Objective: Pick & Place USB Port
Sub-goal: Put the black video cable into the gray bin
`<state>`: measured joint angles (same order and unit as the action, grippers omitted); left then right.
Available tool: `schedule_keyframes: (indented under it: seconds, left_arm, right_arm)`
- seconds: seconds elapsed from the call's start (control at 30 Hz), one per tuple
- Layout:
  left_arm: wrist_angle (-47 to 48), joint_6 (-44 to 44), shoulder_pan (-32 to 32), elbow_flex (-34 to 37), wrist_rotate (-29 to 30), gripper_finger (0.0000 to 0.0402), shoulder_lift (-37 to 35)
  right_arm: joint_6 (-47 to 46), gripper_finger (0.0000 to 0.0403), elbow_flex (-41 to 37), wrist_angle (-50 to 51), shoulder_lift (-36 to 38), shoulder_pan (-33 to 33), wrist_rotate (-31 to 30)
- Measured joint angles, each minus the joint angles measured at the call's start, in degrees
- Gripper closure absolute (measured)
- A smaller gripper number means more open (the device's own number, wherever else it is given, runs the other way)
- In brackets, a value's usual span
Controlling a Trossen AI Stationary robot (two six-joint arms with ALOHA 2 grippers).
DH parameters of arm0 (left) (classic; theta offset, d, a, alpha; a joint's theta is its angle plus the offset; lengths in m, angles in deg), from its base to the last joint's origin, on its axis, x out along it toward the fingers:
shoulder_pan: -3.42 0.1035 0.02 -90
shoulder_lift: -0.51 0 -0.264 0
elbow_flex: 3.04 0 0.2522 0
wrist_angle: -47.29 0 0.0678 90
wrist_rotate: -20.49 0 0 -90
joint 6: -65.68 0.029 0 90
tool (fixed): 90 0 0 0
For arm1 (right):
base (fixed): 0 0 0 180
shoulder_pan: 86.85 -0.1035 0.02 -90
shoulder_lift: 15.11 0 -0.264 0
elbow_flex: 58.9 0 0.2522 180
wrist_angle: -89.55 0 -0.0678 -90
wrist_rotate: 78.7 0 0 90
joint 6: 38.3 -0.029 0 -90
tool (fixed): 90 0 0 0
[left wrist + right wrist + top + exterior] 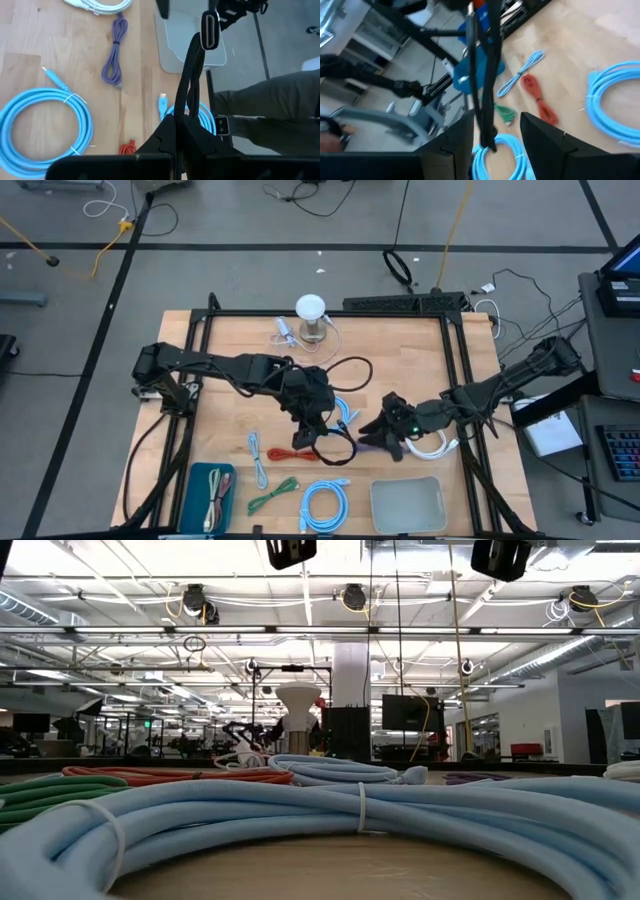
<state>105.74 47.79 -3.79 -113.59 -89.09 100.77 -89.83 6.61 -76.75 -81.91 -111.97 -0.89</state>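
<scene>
**Black cable held by the left arm over the table's middle**

Black and rubbery, the cable (pixel 338 442) hangs above the wooden table (pixel 230 340), looping between the two grippers. The left gripper (pixel 312 423) pinches it tightly; in the left wrist view its long axis runs straight away from the fingers, ending in an oval metal-rimmed plug (pixel 209 31). The right gripper (pixel 385 430) has its jaws parted, the cable just beyond their tips. A smooth grey tray (pixel 408 504) sits near the front edge.
</scene>
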Motion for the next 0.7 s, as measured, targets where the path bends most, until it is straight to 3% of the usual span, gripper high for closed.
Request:
schedule_keyframes:
  seconds: [0.3,0.7]
  left_arm:
    - [8.2,3.9,0.1,0.0,-1.8,0.0394,0.0]
    - [3.2,2.5,1.6,0.0,-1.8,0.0394,0.0]
  right_arm:
    - [-2.1,0.0248,0.0,0.4,0.0,0.8,9.4]
    - [-0.4,0.0248,0.0,-1.8,0.0,4.2,8.4]
